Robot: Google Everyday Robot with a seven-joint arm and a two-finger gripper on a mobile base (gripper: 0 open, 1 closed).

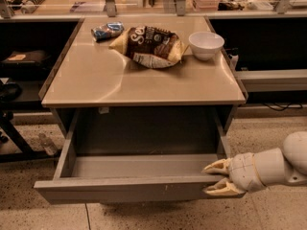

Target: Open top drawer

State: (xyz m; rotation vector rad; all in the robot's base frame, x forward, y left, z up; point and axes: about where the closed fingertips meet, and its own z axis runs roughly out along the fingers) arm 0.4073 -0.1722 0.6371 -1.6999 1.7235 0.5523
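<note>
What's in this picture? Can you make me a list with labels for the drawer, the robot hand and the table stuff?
Top drawer: open, grey inside showing
Gripper: at the right end of the drawer front, clasping its top edge
Table: tan top, right above the drawer
On table: white bowl, snack bag, small blue packet, all near the back

Top drawer [120, 190] — smooth matt grey, metal-looking. Tabletop [120, 83] beige, semi-gloss sheen. Bowl [206, 44] glossy white. Chip bag [151, 47] crinkled, shiny. Gripper [208, 179], lower right of frame — matt cream plastic shell.
</note>
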